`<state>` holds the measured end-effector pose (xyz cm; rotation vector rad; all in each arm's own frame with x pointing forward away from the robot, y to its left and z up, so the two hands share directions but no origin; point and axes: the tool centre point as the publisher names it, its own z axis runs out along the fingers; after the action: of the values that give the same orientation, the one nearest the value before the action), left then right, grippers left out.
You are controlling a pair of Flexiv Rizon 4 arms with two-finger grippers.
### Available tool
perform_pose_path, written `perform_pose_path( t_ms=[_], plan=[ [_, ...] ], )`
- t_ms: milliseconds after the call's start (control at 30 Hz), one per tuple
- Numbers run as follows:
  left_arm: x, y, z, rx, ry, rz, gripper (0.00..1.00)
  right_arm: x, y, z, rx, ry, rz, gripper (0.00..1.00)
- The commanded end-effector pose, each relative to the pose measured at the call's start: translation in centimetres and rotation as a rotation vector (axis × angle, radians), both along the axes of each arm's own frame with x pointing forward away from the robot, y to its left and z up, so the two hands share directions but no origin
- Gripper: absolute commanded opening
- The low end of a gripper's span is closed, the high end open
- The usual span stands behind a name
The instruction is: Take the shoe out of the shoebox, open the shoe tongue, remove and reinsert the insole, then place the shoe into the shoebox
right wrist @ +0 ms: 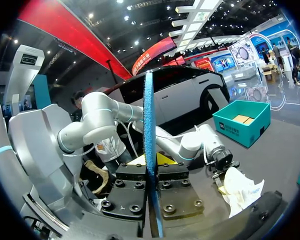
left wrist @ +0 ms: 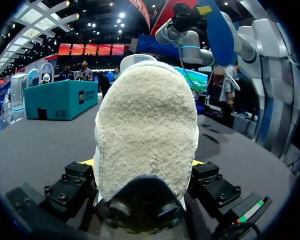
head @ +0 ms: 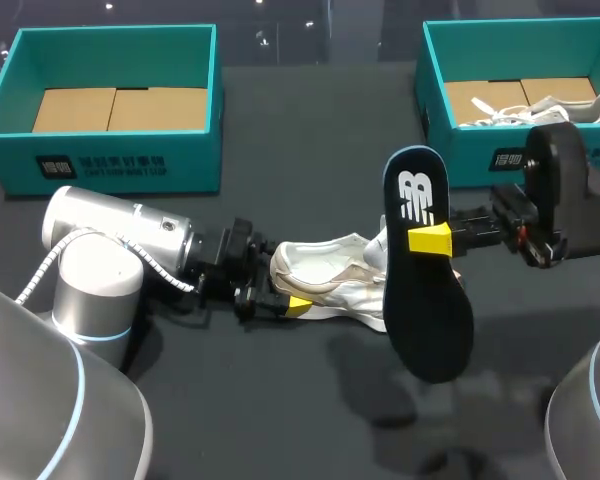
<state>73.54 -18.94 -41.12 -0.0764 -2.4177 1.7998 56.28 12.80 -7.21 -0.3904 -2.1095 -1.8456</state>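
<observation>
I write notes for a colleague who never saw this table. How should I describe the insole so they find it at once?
On the dark table, look in front of the right teal box. There the right gripper holds the insole up, near the white shoe. It is the only flat, dark blue piece, with a white mark.

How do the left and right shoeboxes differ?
The left shoebox shows only brown cardboard inside; the right shoebox holds a white shoe. The left shoebox is in full view from the head camera; the right shoebox is partly hidden behind the right arm. Both are teal, open-topped, at the far edge of the table.
</observation>
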Motion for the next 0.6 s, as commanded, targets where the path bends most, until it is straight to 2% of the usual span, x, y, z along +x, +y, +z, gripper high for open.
perform_pose_path(
  t_ms=[33,167,233,267,300,467,600],
  plan=[
    [0.0,-0.1,-0.2,-0.001,0.0,0.0,0.0,-0.9,-0.2,0.1,-0.012,-0.006,-0.041,0.0],
    [0.1,-0.1,-0.2,0.008,0.001,0.014,0.0,-0.9,-0.2,0.1,-0.012,-0.006,-0.041,0.0],
    [0.1,0.2,-0.2,0.022,0.007,0.013,0.48,-0.9,-0.2,0.1,-0.012,-0.006,-0.041,0.0],
    [0.1,0.3,-0.2,0.029,0.004,0.015,0.97,-0.9,-0.2,0.1,-0.012,-0.006,-0.041,0.0],
    [0.2,0.8,0.0,0.046,0.001,0.014,1.0,-0.9,-0.2,0.1,-0.012,-0.006,-0.041,0.0],
    [0.6,1.7,0.7,0.089,-0.007,0.005,1.0,-0.9,-0.2,0.1,-0.012,-0.006,-0.041,0.0],
    [0.8,2.5,1.4,0.163,-0.007,-0.021,1.0,-0.9,-0.2,0.1,-0.012,-0.006,-0.041,0.0]
  ],
)
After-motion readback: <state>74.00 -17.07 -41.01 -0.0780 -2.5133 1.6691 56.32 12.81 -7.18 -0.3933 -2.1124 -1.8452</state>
